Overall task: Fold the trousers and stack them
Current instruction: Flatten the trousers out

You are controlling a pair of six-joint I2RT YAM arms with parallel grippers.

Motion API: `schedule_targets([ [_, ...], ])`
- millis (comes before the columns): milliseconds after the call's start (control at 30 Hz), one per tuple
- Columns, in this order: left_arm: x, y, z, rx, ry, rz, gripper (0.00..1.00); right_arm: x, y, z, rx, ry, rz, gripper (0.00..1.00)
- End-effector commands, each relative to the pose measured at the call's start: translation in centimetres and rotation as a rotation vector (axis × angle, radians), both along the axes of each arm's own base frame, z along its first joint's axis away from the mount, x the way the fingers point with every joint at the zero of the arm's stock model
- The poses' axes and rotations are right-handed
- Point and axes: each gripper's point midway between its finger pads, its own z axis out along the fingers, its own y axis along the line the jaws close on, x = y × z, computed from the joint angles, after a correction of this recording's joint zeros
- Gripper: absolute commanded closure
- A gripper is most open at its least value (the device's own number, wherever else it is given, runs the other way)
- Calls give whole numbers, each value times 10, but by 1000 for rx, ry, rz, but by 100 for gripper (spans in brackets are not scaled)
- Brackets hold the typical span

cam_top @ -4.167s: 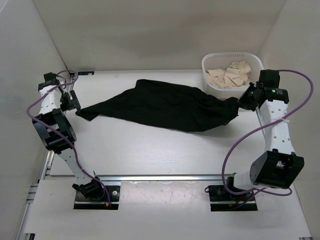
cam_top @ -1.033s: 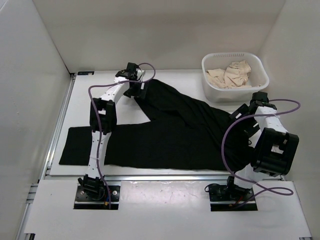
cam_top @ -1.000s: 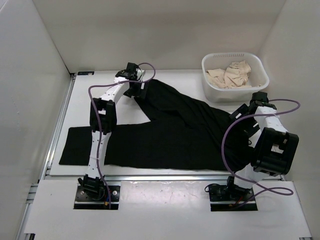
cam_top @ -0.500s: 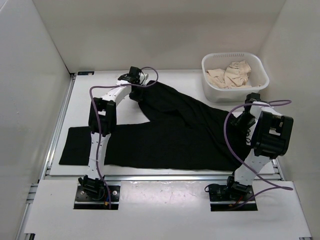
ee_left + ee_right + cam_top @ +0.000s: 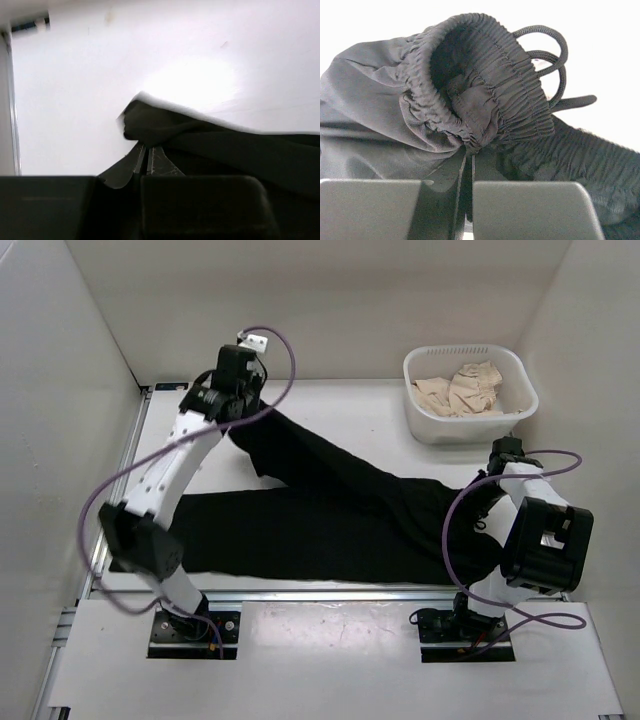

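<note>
The black trousers (image 5: 340, 510) lie spread on the white table (image 5: 350, 410). One leg runs up-left to my left gripper (image 5: 240, 423); the other lies along the front edge, partly hidden by the left arm. In the left wrist view my left gripper (image 5: 145, 152) is shut on the bunched leg end of the trousers (image 5: 150, 120), held well above the table. At the right, my right gripper (image 5: 484, 490) sits at the waist. The right wrist view shows this gripper (image 5: 468, 156) shut on the gathered elastic waistband (image 5: 485, 85), with the drawstring (image 5: 555, 50) looping beside it.
A white basket (image 5: 428, 415) with beige cloths (image 5: 460, 388) stands at the back right, close behind the right arm. White walls enclose the table on the left, back and right. A metal rail (image 5: 330, 595) runs along the near edge.
The left arm has risen and swung left, drawing the upper trouser leg with it. The right gripper has shut on the waistband.
</note>
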Motion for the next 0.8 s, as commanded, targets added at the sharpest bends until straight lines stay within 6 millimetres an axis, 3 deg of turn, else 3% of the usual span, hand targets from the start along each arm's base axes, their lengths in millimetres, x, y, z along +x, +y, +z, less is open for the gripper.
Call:
schedule_targets([
  [0, -51, -18, -10, 79, 15, -53, 86, -18, -5, -3, -31, 34, 47, 100],
  [67, -99, -42, -58, 110, 207, -196, 74, -20, -8, -6, -48, 47, 52, 100],
  [100, -142, -72, -94, 94, 360, -350, 67, -23, -9, -8, -52, 67, 51, 100],
  [167, -200, -85, -130, 105, 586, -477, 41, -26, -13, -9, -75, 83, 46, 100],
  [200, -228, -102, -139, 78, 676, -565, 19, -28, -18, -12, -100, 99, 41, 100],
  [233, -237, -103, -144, 86, 718, -581, 15, -27, -18, -10, -100, 99, 41, 100],
  [267, -236, -105, -146, 94, 735, -577, 11, -27, -20, -10, -112, 103, 39, 100],
  [300, -230, -110, -138, 82, 709, -583, 0, -28, -20, -12, -109, 113, 40, 100],
  [367, -200, -117, -105, 28, 600, -559, 0, -29, -24, -11, -128, 123, 36, 100],
  [400, -167, -113, -73, -39, 485, -510, 0, -33, -25, -11, -137, 139, 35, 100],
  [467, -125, -92, -45, -83, 365, -415, 0, -36, -34, -5, -173, 147, 19, 97],
  [500, -97, -57, -36, -114, 320, -306, 0, -33, -36, -3, -186, 141, 16, 92],
  [533, -80, -38, -29, -126, 279, -249, 0, -33, -38, 3, -198, 136, 13, 82],
  [567, -74, -20, -37, -127, 297, -199, 0, -30, -40, 9, -207, 111, 22, 72],
  [600, -67, -2, -56, -103, 338, -140, 0, -29, -42, 14, -222, 106, 28, 49],
  [667, -70, 34, -97, -66, 441, -38, 0, -20, -50, 35, -264, 61, 15, 35],
  [733, -80, 41, -133, -67, 547, -19, 0, -9, -53, 51, -279, 3, 6, 22],
  [767, -90, 33, -148, -107, 606, -50, 0, -3, -54, 60, -287, -28, 2, 21],
])
